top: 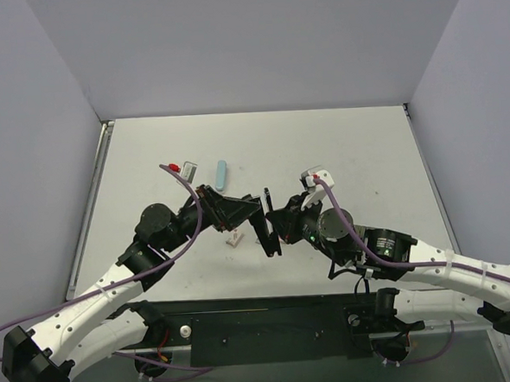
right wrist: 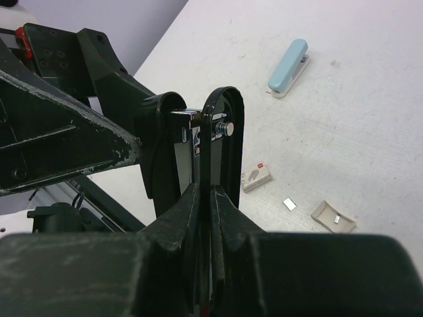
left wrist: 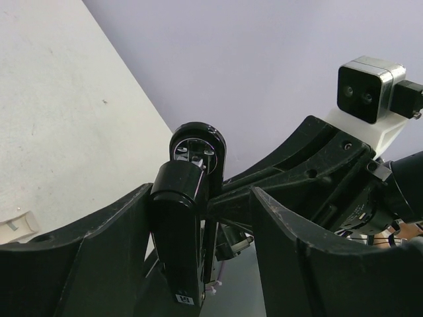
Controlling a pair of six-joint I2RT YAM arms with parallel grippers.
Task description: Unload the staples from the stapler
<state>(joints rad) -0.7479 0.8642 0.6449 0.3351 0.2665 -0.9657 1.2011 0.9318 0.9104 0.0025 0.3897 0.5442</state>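
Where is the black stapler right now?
In the top view the stapler is near the centre, between the grippers: the right gripper is shut on it, the left gripper open around it.

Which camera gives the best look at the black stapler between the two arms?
The right wrist view: the stapler fills the middle, its two black halves apart with silvery metal showing between them. The left wrist view shows the stapler end-on, close but dark. The top view shows only a small dark sliver.

Soft even light, faint shadows; right claw (right wrist: 206, 191) blurred up close.
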